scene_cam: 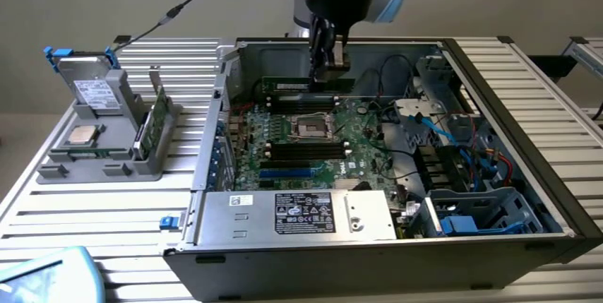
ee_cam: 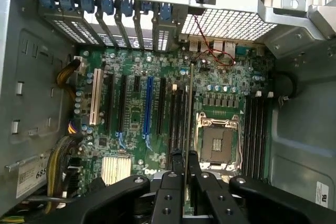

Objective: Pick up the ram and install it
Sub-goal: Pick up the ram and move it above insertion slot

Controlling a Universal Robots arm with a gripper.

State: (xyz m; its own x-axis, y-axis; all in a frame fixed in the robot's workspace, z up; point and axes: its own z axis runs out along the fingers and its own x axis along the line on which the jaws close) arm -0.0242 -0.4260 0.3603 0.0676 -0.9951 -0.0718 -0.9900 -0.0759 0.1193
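Observation:
My gripper [scene_cam: 325,70] reaches down into the open computer case [scene_cam: 527,112] and is shut on the ram [scene_cam: 294,83], a long thin green stick. In the exterior view the ram lies level just over the memory slots [scene_cam: 301,103] on the far side of the processor socket [scene_cam: 310,127]. The wrist view shows the ram [ee_cam: 189,103] edge-on, running out from between the black fingers [ee_cam: 176,157] beside the dark slots [ee_cam: 176,114] and the socket [ee_cam: 217,144]. Whether the ram touches a slot I cannot tell.
A grey holder [scene_cam: 113,158] at the exterior view's left carries a silver processor chip [scene_cam: 83,133], a green card with a metal bracket [scene_cam: 157,116] and a drive [scene_cam: 92,91]. Inside the case are a power supply [scene_cam: 292,212], a drive cage [scene_cam: 476,211] and loose cables [scene_cam: 452,133].

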